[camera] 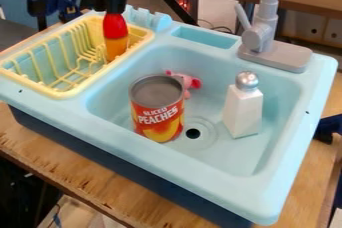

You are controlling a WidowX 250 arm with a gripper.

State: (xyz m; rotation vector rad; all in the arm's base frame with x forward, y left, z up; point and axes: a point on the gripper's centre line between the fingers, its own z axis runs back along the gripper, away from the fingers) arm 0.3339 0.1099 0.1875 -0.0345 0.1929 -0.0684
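Observation:
The black gripper (115, 4) hangs at the upper left over the right end of the yellow dish rack (57, 93). Directly beneath it, touching or nearly so, stands an upright bottle (115, 34), red above and orange below. The bottle's top end is hidden by the gripper, and its base is inside the rack, close to the right rim. Whether the bottle is held or rests in the rack, I cannot tell.
In the light blue sink (200, 159) are a red can (157, 109) with a grey top, a pink toy (190, 81) behind it, and a white shaker (243, 107) with a silver cap. The grey faucet (259, 37) rises at the back right.

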